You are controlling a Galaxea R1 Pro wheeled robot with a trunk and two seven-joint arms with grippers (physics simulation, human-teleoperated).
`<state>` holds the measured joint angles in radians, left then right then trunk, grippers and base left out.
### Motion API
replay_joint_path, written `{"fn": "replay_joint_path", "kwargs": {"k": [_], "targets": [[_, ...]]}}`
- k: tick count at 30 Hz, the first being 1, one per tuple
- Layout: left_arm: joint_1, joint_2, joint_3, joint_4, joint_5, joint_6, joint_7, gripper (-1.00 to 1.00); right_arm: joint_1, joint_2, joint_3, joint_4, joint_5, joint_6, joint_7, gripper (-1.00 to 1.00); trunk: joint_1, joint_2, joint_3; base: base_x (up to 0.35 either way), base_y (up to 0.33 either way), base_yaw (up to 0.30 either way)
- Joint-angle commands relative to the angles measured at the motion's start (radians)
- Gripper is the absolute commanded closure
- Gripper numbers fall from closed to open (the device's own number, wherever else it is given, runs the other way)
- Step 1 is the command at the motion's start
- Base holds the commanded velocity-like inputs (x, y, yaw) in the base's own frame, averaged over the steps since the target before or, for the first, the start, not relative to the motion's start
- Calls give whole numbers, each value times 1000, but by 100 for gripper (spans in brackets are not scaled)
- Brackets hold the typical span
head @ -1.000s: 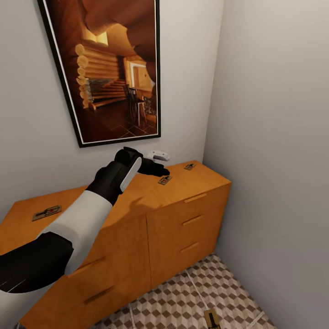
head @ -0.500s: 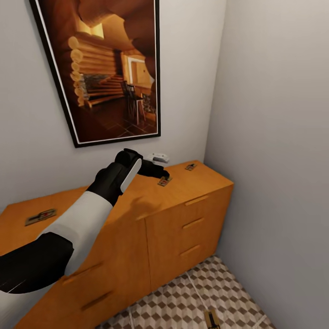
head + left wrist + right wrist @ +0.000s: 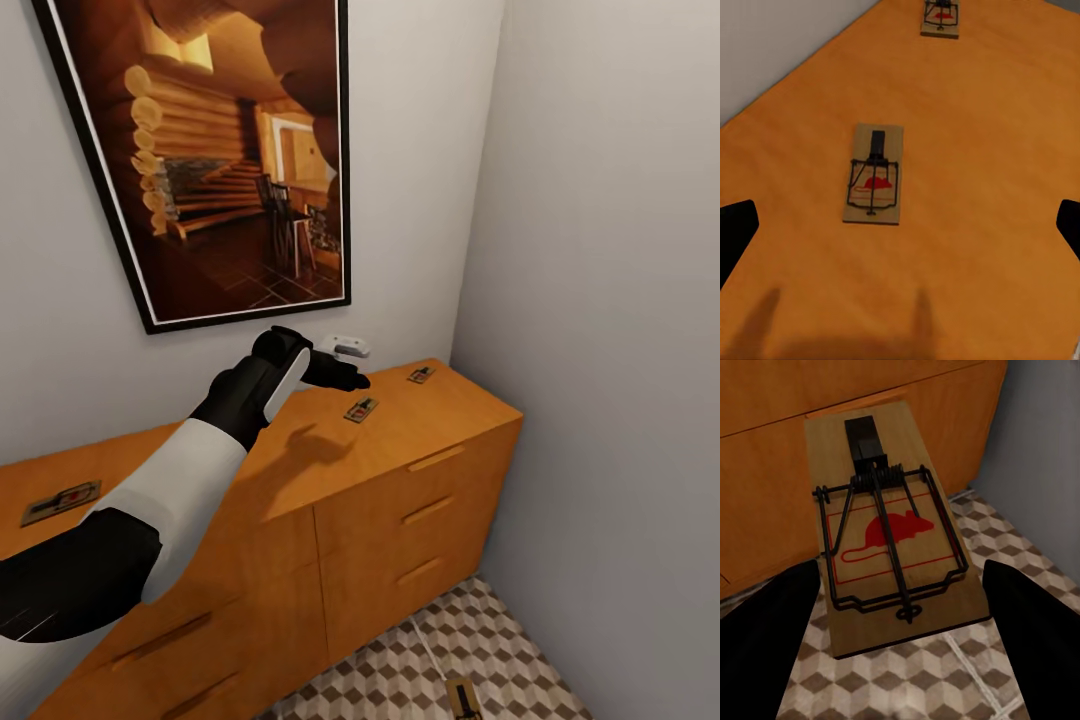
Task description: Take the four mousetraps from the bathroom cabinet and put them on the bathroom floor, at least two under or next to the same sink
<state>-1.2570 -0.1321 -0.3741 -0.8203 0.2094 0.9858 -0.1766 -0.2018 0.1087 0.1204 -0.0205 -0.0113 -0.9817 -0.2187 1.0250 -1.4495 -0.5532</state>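
The orange-brown cabinet (image 3: pixel 400 470) stands in a wall corner. Three mousetraps lie flat on its top: one at the left (image 3: pixel 62 500), one in the middle (image 3: pixel 361 409) (image 3: pixel 874 174) and one near the right end (image 3: pixel 420 375) (image 3: pixel 940 18). My left gripper (image 3: pixel 345 368) (image 3: pixel 901 229) hovers open just above the middle trap, its fingers spread wide on either side. My right gripper (image 3: pixel 900 607) is shut on another mousetrap (image 3: pixel 892 540) (image 3: pixel 462 697), held above the cube-patterned bathroom floor (image 3: pixel 907 690) (image 3: pixel 400 680) in front of the cabinet. The sink is out of view.
A large framed picture (image 3: pixel 230 160) hangs on the wall behind the cabinet. A grey side wall (image 3: pixel 600 350) closes the corner at the cabinet's right end. Drawer fronts with slot handles (image 3: pixel 430 510) face the narrow strip of floor.
The whole view has shifted, so the camera moved. The middle trap now shows a little farther below my left fingertips. The right gripper still holds its trap.
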Motion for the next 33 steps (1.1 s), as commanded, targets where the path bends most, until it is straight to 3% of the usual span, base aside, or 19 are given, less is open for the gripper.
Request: {"fn": "replay_joint_path", "kwargs": {"k": [1,33], "targets": [[-1,0,-1,0,1,4,-1,-100,-1,0,8,1,-1,-2,-8,100,0,-1,-1,11,0,0],[-1,0,-2,22,1,4,-1,-100,-1,0,8,1,-1,-2,-8,100,0,-1,-42,1,0,0]]}}
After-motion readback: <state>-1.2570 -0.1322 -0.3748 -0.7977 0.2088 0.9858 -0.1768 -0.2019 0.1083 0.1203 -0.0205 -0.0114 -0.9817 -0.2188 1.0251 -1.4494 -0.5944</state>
